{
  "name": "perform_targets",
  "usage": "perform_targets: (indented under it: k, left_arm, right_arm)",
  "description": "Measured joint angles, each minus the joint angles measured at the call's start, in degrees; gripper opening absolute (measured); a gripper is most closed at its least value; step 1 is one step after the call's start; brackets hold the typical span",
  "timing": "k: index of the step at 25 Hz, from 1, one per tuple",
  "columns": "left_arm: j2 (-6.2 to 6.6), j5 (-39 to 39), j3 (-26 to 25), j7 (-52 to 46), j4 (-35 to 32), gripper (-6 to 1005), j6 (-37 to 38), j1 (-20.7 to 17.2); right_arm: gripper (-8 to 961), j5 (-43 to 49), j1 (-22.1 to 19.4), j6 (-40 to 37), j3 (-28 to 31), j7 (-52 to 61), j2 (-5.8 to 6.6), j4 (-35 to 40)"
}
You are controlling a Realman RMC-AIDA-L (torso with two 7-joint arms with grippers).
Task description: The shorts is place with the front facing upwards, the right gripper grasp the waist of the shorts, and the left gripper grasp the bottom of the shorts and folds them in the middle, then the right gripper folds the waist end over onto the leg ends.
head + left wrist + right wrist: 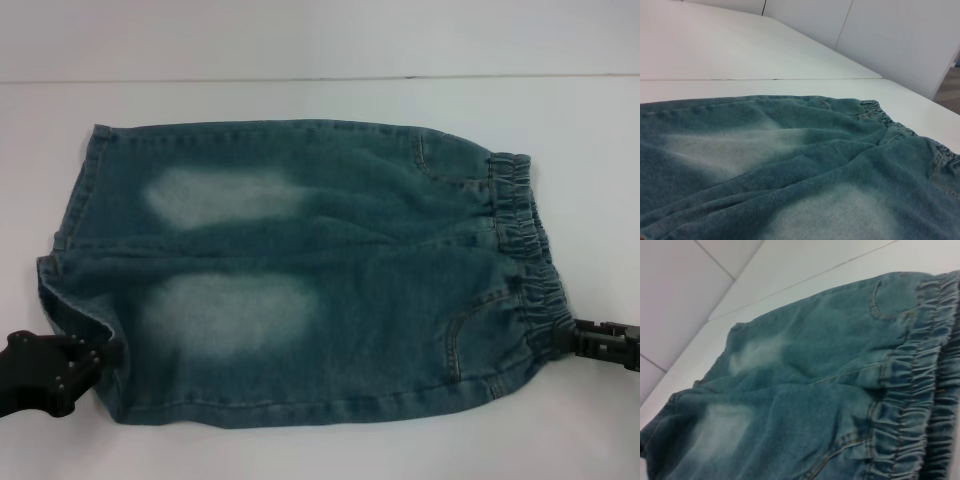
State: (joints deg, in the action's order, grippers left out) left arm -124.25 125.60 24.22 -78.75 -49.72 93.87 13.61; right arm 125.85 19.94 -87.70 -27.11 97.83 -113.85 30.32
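Across the middle of the white table [300, 455], the shorts [300, 280] are laid flat and unfolded, waist [530, 260] at 3 o'clock. The left gripper [105, 352] is closed on the bottom hem at 8 o'clock, the right gripper [570, 338] part open at the waist at 4 o'clock. Both folds are judged outstanding.

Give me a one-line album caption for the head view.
Denim shorts lie flat on a white table, left end effector at the hem, right end effector at the waistband.
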Motion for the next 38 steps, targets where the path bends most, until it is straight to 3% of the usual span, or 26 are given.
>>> perform_targets:
  k: [18, 23, 26, 31, 38]
  left_arm:
    - [-0.03, 0.09, 0.04, 0.09, 0.53, 40, -0.01, 0.35]
    - [0.03, 0.07, 0.04, 0.15, 0.68, 40, -0.01, 0.42]
    - [0.05, 0.03, 0.04, 0.16, 0.74, 41, -0.01, 0.44]
    - [0.06, 0.00, 0.04, 0.18, 0.79, 41, 0.05, 0.45]
    - [0.02, -0.03, 0.04, 0.18, 0.78, 41, 0.09, 0.55]
  right_arm:
    - [561, 0.01, 1.05, -0.77, -1.71, -1.39, -0.44, 0.50]
    - [527, -0.51, 0.30, -1.61, -1.17, -4.75, -1.14, 1.54]
    - [264, -0.60, 0.22, -1.59, -1.13, -5.44, -1.24, 1.57]
    - [64, -0.61, 0.19, -1.86, -1.10, -5.50, -1.23, 1.58]
    - [42, -0.63, 0.21, -1.88, 0.01, -4.56, -1.07, 1.58]
